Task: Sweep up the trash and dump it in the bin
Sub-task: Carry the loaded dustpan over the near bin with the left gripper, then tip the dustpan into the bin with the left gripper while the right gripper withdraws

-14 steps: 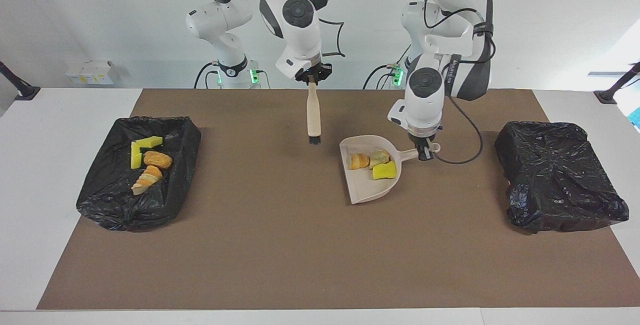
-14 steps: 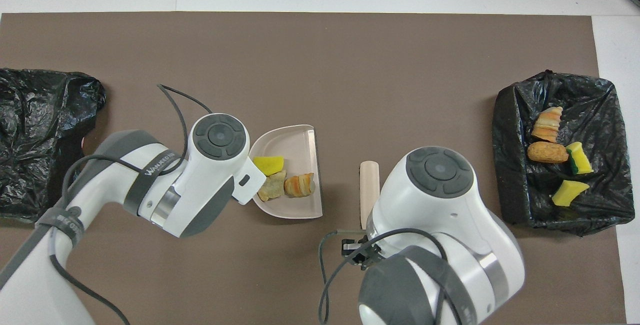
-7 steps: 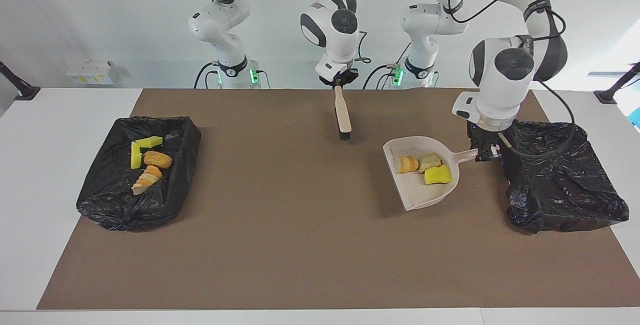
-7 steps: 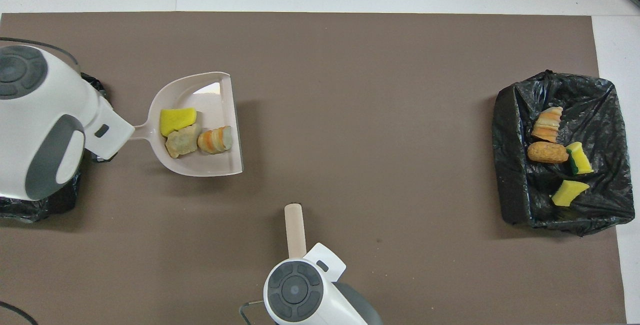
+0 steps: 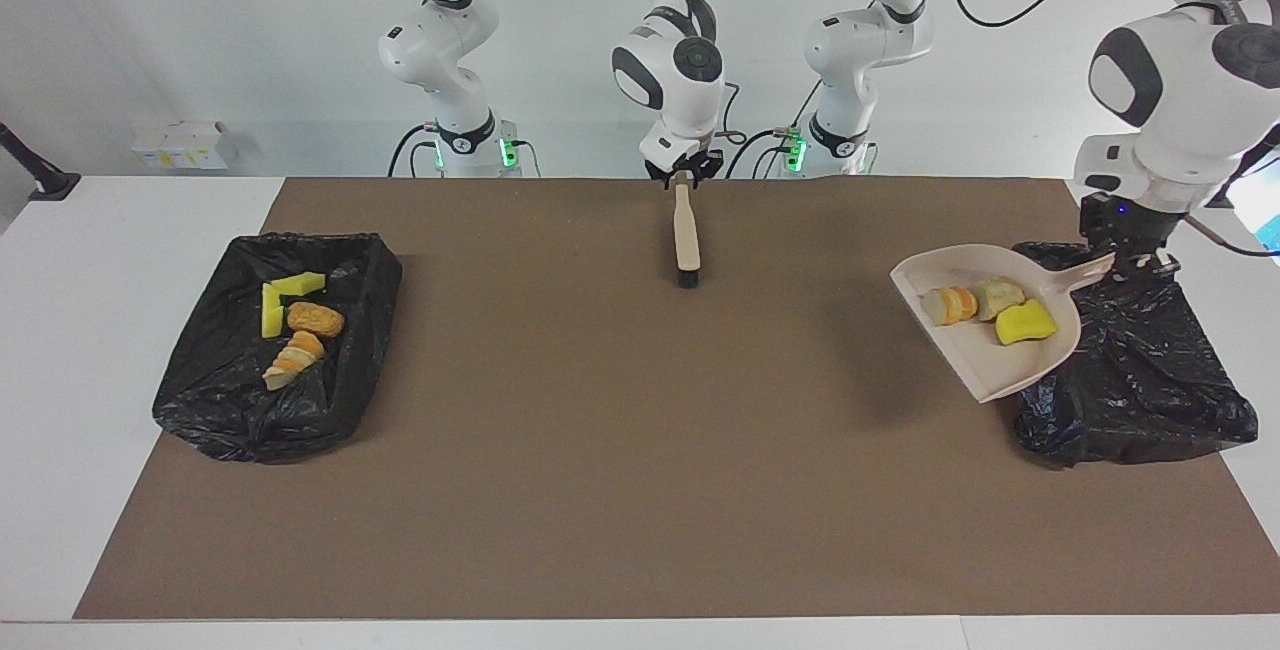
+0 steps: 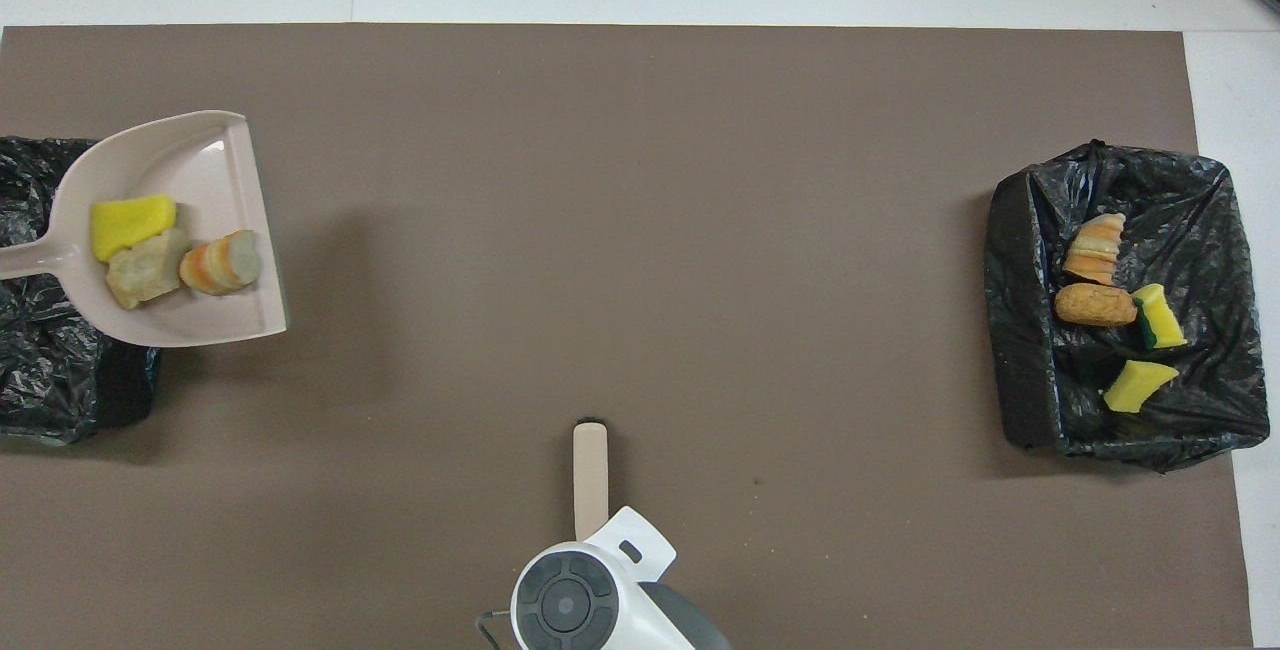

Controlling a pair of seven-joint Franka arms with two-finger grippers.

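The beige dustpan hangs tilted over the inner edge of the black bin at the left arm's end. My left gripper is shut on its handle. Three pieces of trash ride in the pan: a yellow sponge, a grey-green lump and a bread roll. The beige brush lies on the mat, bristles pointing away from the robots. My right gripper is at its handle end, open.
A second black bin at the right arm's end holds several scraps, yellow sponges and bread. The brown mat covers most of the table. A small white box stands off the mat near the robots.
The left arm has swung the loaded dustpan up and over to the bin at its end. The right arm has drawn the brush back toward the robots, laid it down and opened.
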